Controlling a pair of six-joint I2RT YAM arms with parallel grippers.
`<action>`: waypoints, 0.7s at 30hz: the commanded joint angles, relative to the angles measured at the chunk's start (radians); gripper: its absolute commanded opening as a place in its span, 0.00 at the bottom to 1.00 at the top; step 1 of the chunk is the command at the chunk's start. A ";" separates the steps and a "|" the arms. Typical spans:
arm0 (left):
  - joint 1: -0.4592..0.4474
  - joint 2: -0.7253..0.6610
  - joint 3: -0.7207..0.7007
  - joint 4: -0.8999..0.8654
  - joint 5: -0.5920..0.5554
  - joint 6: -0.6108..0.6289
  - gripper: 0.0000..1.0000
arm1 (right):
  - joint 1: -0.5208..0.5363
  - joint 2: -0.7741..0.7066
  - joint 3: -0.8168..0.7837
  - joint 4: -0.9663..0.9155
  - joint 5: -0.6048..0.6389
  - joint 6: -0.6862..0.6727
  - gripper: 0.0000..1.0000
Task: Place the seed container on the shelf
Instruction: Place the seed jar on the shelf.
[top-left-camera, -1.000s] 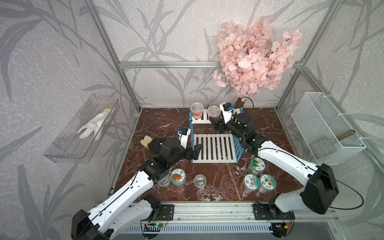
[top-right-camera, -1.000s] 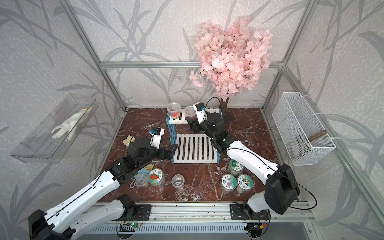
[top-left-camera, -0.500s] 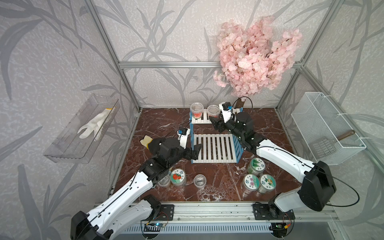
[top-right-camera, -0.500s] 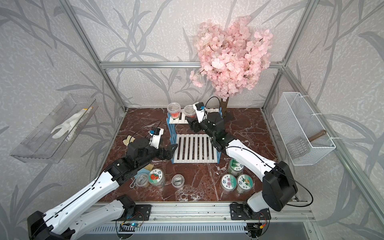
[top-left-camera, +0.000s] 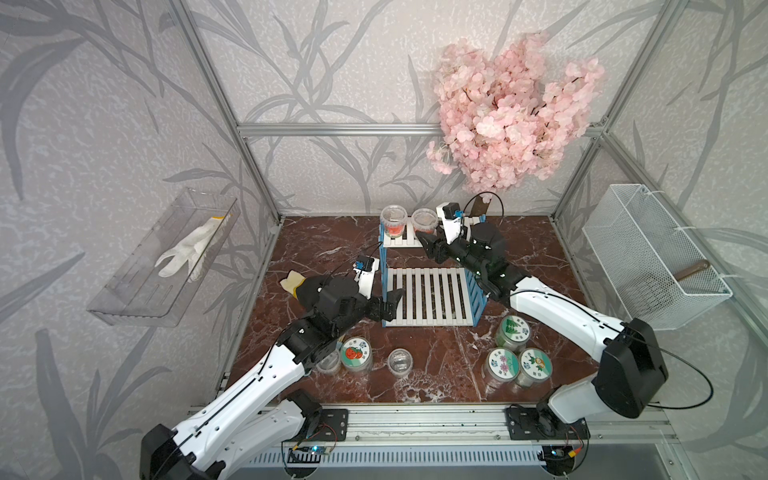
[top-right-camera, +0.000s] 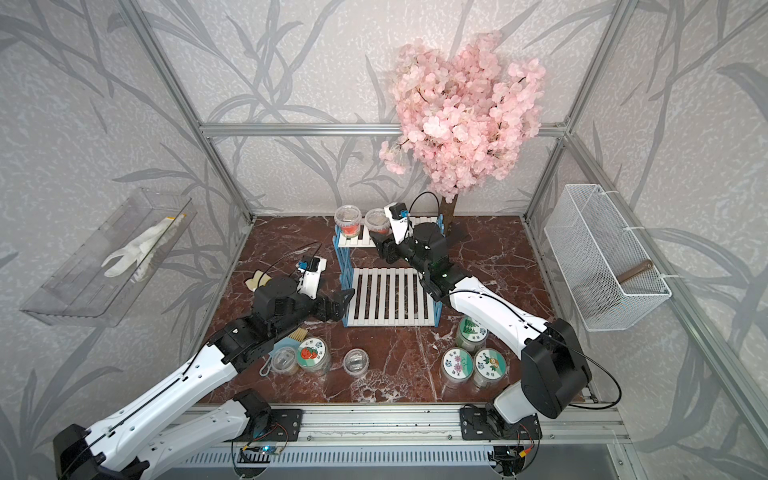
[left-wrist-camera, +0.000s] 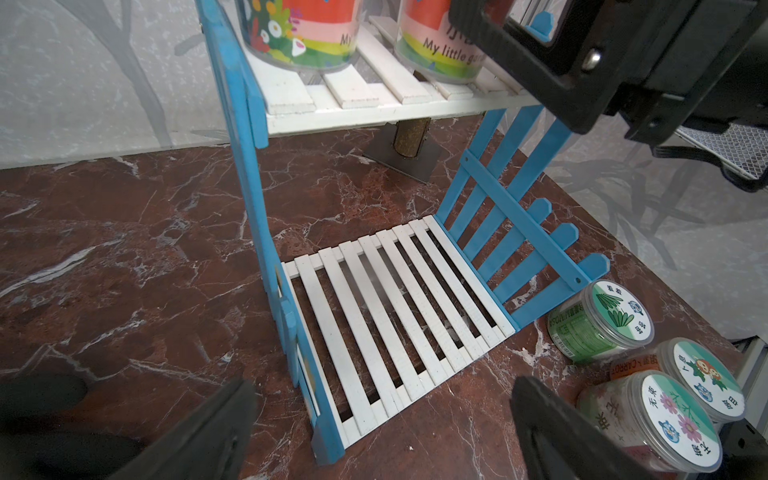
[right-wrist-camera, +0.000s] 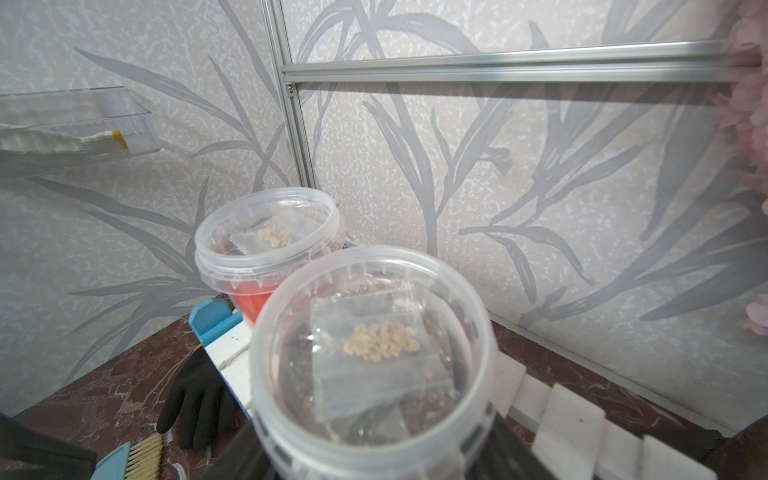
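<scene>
On upper tier of shelf (top-left-camera: 428, 299): find seed container (top-left-camera: 424, 220) upright on the white slats, just beside a second tub (top-left-camera: 393, 218) that stands nearer the shelf's left frame. Cannot tell whether the two touch. Gripped low on its wall by right claw (top-left-camera: 427, 246), closed on it from the shelf's front. Confirm in right wrist view: seed container (right-wrist-camera: 374, 353) fills the gap between the dark fingers (right-wrist-camera: 515, 461). Judge placement nearly done, release not yet made.

At front left corner of shelf's lower tier: note left claw (top-left-camera: 388, 304) wide, holding nothing, tips just beside the blue frame.

Risks, as judgement only:
- Opening off-centre: may drag one finger along the wall and tip the seed container toward the shelf's front edge or into the second tub.
- Base across slat gaps: may rock once let go if not seated flat. Cannot tell seating from these views.
- Retreat over the shelf's right frame: forearm passes close above the blue pickets, could snag and shift the light shelf, toppling both.
- Left claw beside the frame: any nudge there shakes the shelf likewise.
</scene>
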 joint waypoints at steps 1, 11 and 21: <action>0.004 -0.018 -0.010 0.000 -0.014 0.011 1.00 | -0.007 0.012 0.042 0.033 -0.017 -0.001 0.63; 0.004 -0.014 -0.010 0.002 -0.011 0.013 1.00 | -0.010 0.022 0.046 0.037 -0.016 0.000 0.64; 0.003 -0.016 -0.018 0.006 -0.012 0.011 1.00 | -0.012 0.036 0.064 0.022 -0.023 -0.002 0.65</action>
